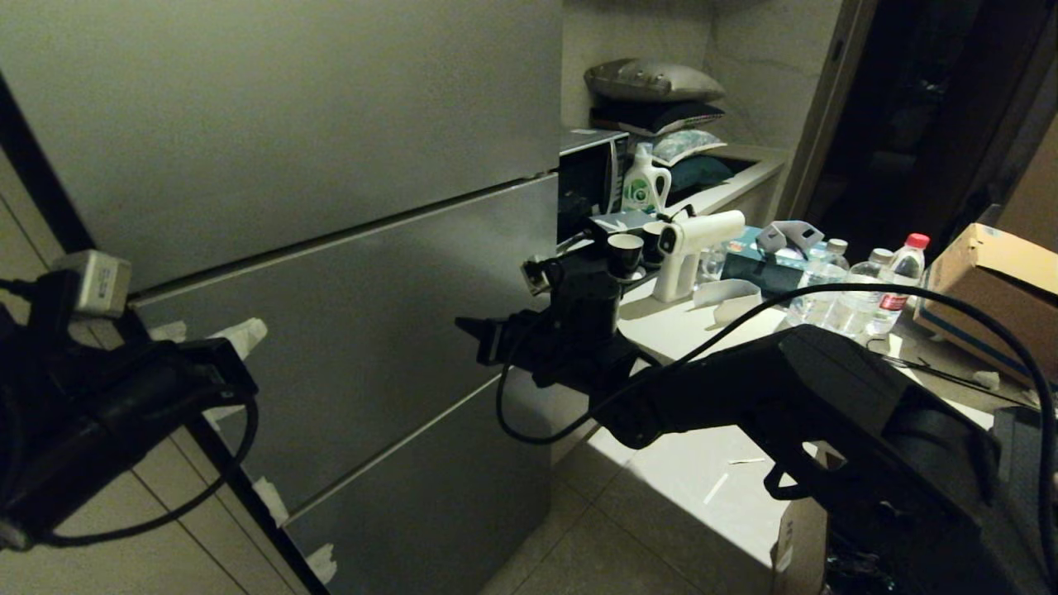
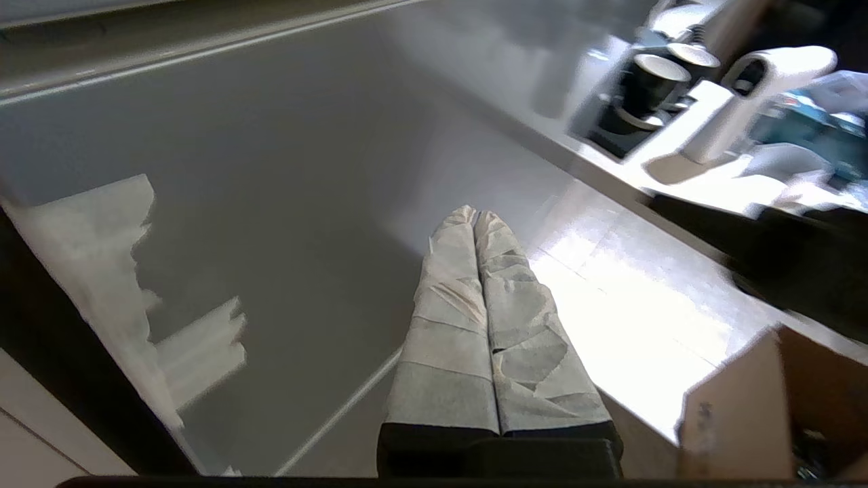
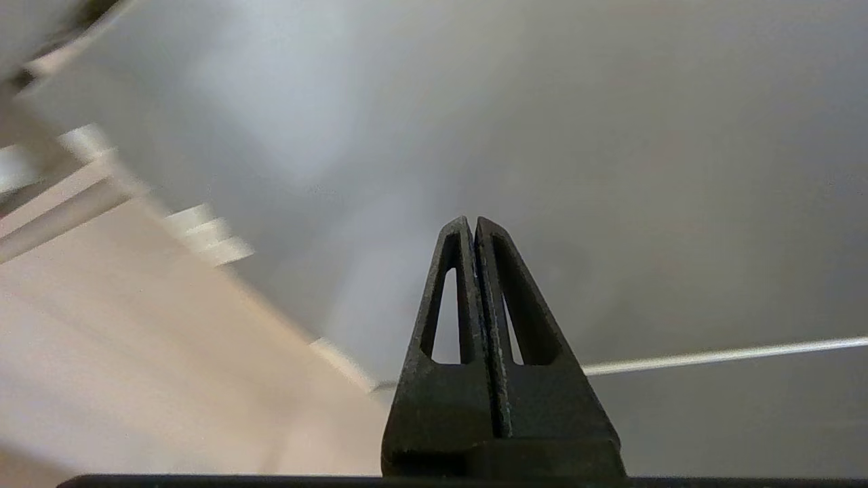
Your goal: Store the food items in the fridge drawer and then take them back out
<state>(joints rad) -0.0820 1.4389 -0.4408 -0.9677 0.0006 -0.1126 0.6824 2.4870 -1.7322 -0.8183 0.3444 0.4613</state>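
The tall grey fridge [image 1: 331, 248] fills the left of the head view, its smooth matte metal fronts shut and split by thin straight seams; torn scraps of white tape [image 1: 240, 335] cling to its left edge. The fridge drawer is shut, and the food items are not visible in any view. The left claw [image 2: 475, 215], its two long tapered fingers [image 2: 447, 318] wrapped in wrinkled pale tape, is pressed together with nothing between, pointing at a flat grey fridge panel. The right claw [image 3: 473, 220], of black ribbed plastic with triangular cut-outs, is likewise together and empty, facing the same smooth panel. Beyond the right arm, the pale glossy table [image 1: 702, 322] carries a white pistol-shaped sprayer [image 1: 690, 248], clear plastic water bottles [image 1: 860, 289] and a brown cardboard box [image 1: 992, 289].
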